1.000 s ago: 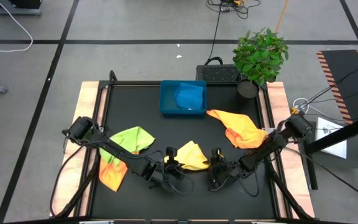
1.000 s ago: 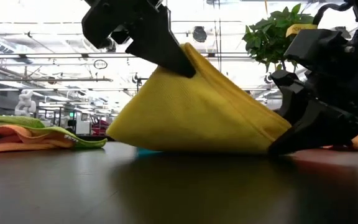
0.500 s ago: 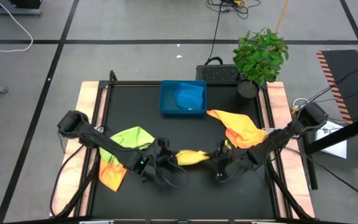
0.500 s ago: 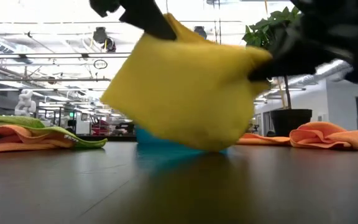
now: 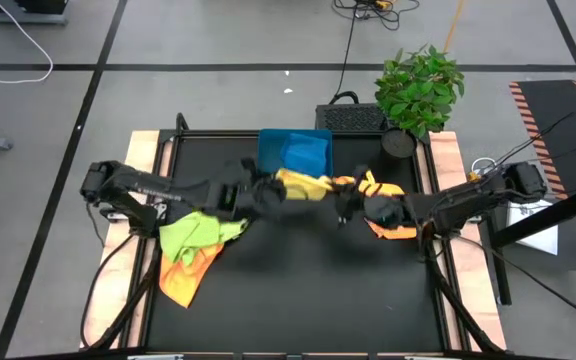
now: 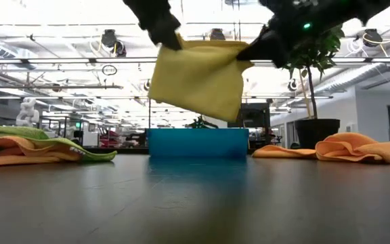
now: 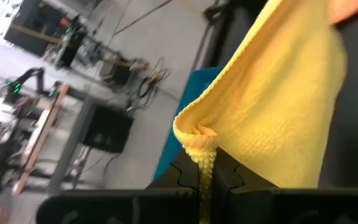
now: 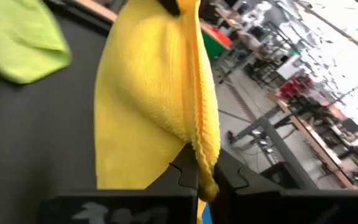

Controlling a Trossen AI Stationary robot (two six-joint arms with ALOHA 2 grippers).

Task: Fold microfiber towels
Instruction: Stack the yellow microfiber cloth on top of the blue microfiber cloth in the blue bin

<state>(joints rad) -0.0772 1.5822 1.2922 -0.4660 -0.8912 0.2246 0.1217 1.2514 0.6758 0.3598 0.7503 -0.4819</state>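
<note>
A yellow towel [image 5: 303, 185] hangs in the air between my two grippers, just near of the blue tray [image 5: 278, 148]. In the low view the yellow towel [image 6: 198, 78] hangs as a rough square, clear of the table. My left gripper [image 5: 266, 192] is shut on its left top corner. My right gripper [image 5: 346, 203] is shut on its right top corner. A lime green towel [image 5: 198, 228] lies over an orange towel [image 5: 183, 280] at the table's left. Another orange towel [image 5: 393, 222] lies at the right, partly under my right arm. My left gripper pinches the yellow towel's top left corner [image 7: 199, 142] between its two fingers, with the cloth bunched there. The towel hangs below, lifted clear, and its top edge [image 6: 202, 46] runs across to the other gripper. My right gripper pinches the yellow towel's top right corner [image 8: 202, 155] between its two fingers, at a doubled edge. The towel hangs below the fingers, clear of the table.
The blue tray stands at the far middle of the table and holds a blue cloth [image 5: 308, 155]. A potted plant [image 5: 418, 90] stands at the far right corner. Bare black tabletop [image 5: 308, 290] lies toward the near edge.
Both grippers have risen and gone from the table's near middle toward the far edge and the blue tray, staying shut on the yellow towel. The towel, which rested on the table, is lifted clear and hangs spread between them.
</note>
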